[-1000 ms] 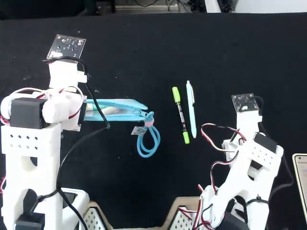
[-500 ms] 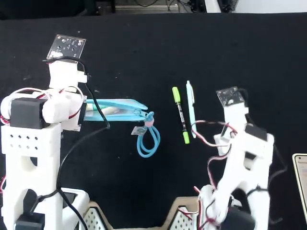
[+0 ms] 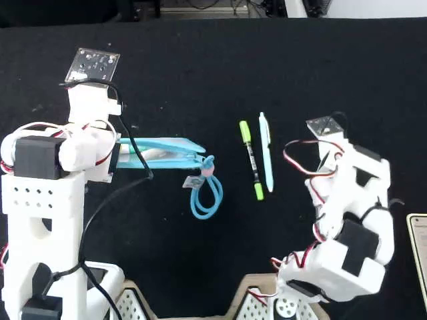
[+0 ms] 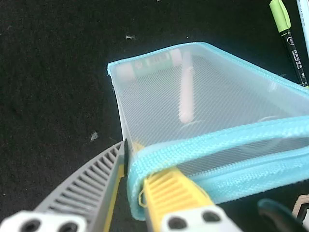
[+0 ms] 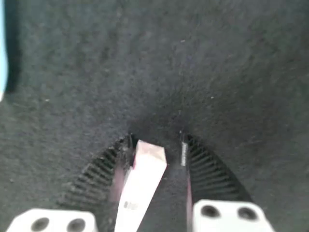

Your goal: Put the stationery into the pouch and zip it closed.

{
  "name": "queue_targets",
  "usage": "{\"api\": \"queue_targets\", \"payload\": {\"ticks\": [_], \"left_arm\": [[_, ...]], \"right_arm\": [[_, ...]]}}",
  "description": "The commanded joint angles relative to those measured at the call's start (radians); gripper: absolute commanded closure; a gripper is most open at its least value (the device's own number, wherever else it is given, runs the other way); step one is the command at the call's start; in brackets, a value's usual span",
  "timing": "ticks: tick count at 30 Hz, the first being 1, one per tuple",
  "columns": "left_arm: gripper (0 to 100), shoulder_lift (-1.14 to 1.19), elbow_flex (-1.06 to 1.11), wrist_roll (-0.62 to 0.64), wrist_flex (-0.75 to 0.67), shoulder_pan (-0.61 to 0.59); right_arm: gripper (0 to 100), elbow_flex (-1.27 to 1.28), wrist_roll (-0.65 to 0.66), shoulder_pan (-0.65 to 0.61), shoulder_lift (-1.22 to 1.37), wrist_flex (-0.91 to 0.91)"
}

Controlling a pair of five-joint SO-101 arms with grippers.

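Note:
A light blue mesh pouch (image 3: 160, 152) is held off the black table, with my left gripper (image 4: 130, 159) shut on its zip edge; the grey and yellow fingers (image 4: 169, 193) clamp the blue tape. A white stick-like item (image 4: 186, 94) lies inside the pouch (image 4: 203, 106). A green highlighter (image 3: 251, 160) and a pale blue pen (image 3: 266, 152) lie side by side mid-table. To their right, my right arm (image 3: 347, 180) bends down over the table. Its gripper (image 5: 154, 140) is open, with a pinkish-white eraser (image 5: 142, 183) between the fingers, leaning on one and apart from the other.
A blue loop strap (image 3: 205, 193) hangs from the pouch's zip end onto the cloth. A pale flat object (image 3: 419, 253) lies at the right edge. The arm bases (image 3: 47, 253) stand along the front edge.
My right arm has shifted: its wrist swung toward the pens, then drew back to the right as the arm folded lower. The left arm and the pouch have stayed still.

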Motion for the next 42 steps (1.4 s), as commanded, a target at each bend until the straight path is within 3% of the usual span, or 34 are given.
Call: {"api": "queue_targets", "payload": {"ticks": [1,4,13,16,22,24,30,38,42], "left_arm": [[97,0.008,0.005,-0.011,0.008,-0.002],[97,0.008,0.005,-0.011,0.008,-0.002],[97,0.008,0.005,-0.011,0.008,-0.002],[97,0.008,0.005,-0.011,0.008,-0.002],[97,0.008,0.005,-0.011,0.008,-0.002],[97,0.008,0.005,-0.011,0.008,-0.002],[97,0.008,0.005,-0.011,0.008,-0.002],[97,0.008,0.005,-0.011,0.008,-0.002],[97,0.008,0.005,-0.011,0.008,-0.002]], "right_arm": [[88.9,-0.051,0.012,0.021,0.016,0.006],[99.2,-0.059,0.006,0.017,-0.010,0.072],[76.3,-0.143,0.006,0.028,-0.168,0.287],[75.6,-0.101,0.015,0.046,-0.214,0.322],[75.6,0.125,0.244,0.054,-0.404,0.339],[75.6,0.180,0.169,0.054,-0.481,0.365],[75.6,0.234,-0.264,0.046,-0.590,0.417],[75.6,0.254,-0.334,-0.054,-0.573,0.407],[75.6,0.255,-0.505,-0.094,-0.481,0.358]]}}
